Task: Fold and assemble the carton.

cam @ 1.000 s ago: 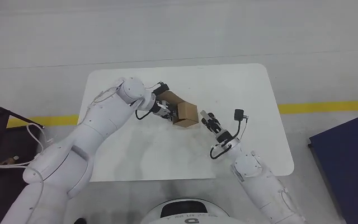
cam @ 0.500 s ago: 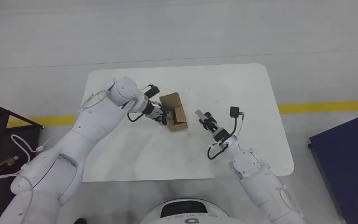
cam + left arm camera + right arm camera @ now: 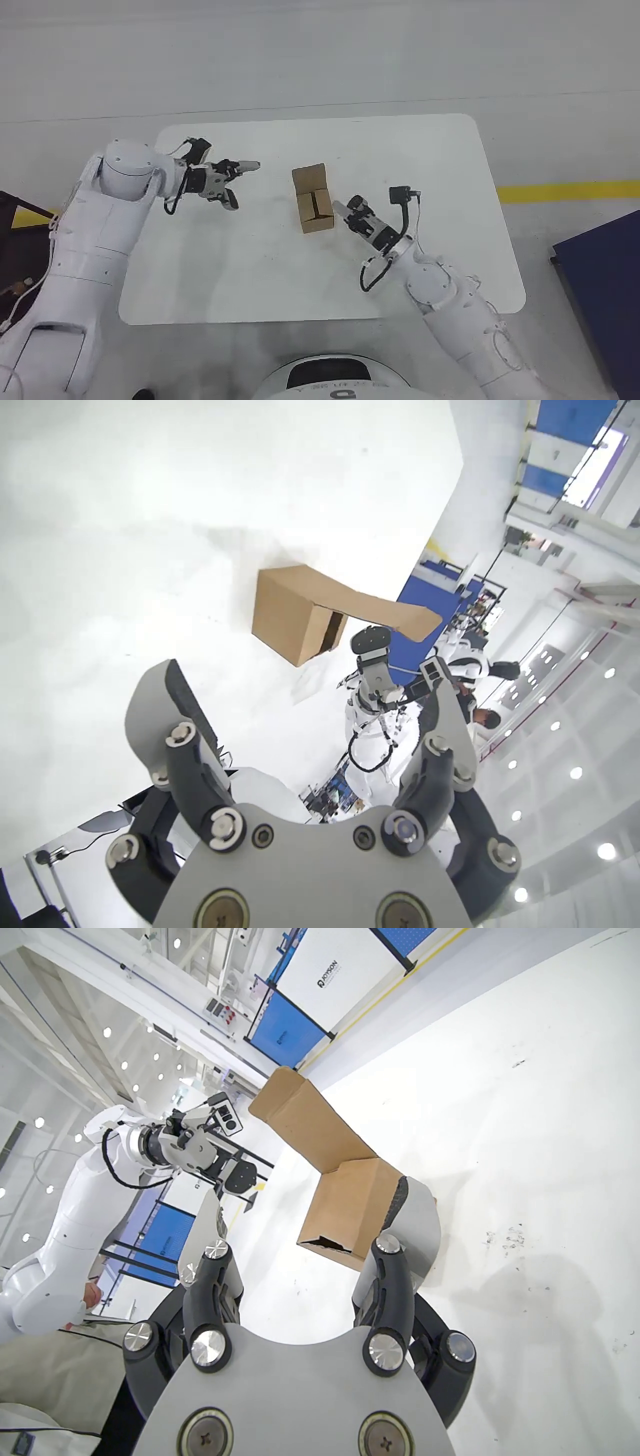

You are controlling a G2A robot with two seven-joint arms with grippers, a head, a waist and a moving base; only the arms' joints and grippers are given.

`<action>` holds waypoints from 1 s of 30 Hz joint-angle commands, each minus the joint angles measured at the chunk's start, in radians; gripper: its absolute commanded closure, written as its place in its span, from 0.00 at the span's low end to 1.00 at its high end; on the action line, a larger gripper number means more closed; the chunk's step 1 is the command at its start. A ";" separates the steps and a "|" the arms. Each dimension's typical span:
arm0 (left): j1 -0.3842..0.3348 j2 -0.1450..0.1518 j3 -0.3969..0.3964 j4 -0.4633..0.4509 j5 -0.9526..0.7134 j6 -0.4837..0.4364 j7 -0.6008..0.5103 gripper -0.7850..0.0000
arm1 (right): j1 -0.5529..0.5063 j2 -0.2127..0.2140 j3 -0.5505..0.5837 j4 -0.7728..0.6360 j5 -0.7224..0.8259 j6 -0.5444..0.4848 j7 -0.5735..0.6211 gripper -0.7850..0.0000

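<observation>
Here, carton (image 3: 313, 197) just beside right tool (image 3: 342, 208), printed white panel (image 3: 345, 978) beyond

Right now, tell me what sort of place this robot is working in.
Probably a factory hall or robot test floor. A yellow floor line runs past the white table, blue partition panels stand behind it, and rows of round ceiling lights sit high overhead.
</observation>
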 commanded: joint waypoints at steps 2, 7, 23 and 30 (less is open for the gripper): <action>0.002 -0.011 0.027 0.013 -0.020 0.011 0.041 0.00 | 0.005 -0.003 -0.020 0.009 -0.067 0.036 -0.029 0.08; -0.063 -0.058 0.148 0.121 -0.046 0.023 0.077 0.00 | 0.004 -0.009 -0.045 0.020 -0.110 0.055 -0.064 0.00; -0.228 -0.205 0.368 0.430 -0.188 -0.015 0.053 0.00 | -0.017 -0.021 -0.082 0.049 0.004 -0.005 -0.077 0.11; -0.217 -0.197 0.366 0.427 -0.177 -0.043 -0.035 0.00 | 0.004 -0.024 -0.082 0.070 0.081 -0.016 -0.028 0.11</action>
